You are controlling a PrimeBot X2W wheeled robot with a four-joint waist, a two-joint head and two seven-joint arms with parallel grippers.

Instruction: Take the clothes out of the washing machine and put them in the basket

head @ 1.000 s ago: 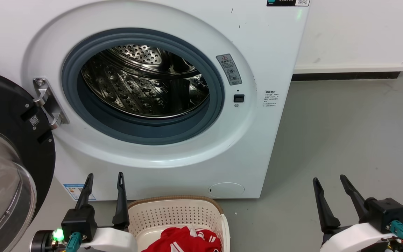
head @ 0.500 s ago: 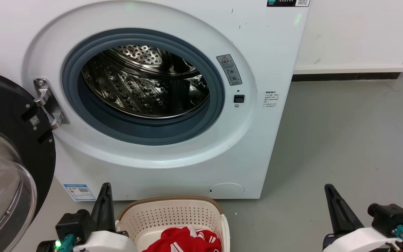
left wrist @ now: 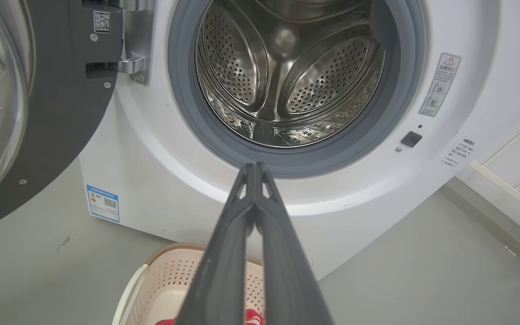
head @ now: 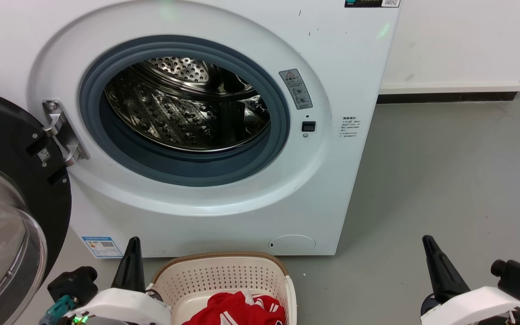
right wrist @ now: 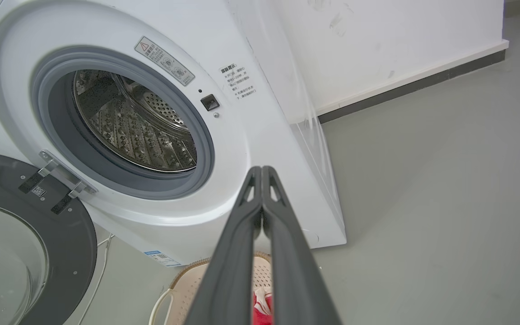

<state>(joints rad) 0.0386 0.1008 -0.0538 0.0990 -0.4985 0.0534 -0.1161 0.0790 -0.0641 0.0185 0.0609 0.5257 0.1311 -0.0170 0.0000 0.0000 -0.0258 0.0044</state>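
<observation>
The white washing machine (head: pixel 332 189) stands before me with its door (head: pixel 11 198) swung open to the left and its steel drum (head: pixel 183 108) bare inside. On the floor in front of it sits the cream basket (head: pixel 224 275) with red clothes (head: pixel 237 309) lying in it. My left gripper (head: pixel 131 255) is shut, low at the basket's left rim, holding nothing. My right gripper (head: pixel 431 255) is shut too, over bare floor at the right. In the left wrist view the shut left gripper (left wrist: pixel 254 169) points at the porthole, with the basket (left wrist: pixel 169 275) below. The right gripper (right wrist: pixel 261 171) also shows shut.
Grey floor (head: pixel 445 171) stretches to the right of the machine, up to a white wall with a dark skirting (head: pixel 445 97). The open door takes up the room at the left. A blue label (head: pixel 102 246) sits low on the machine's front.
Both grippers have shut and drawn back toward the bottom of the head view, each turning its wrist outward. The clothes and the basket have stayed where they were.
</observation>
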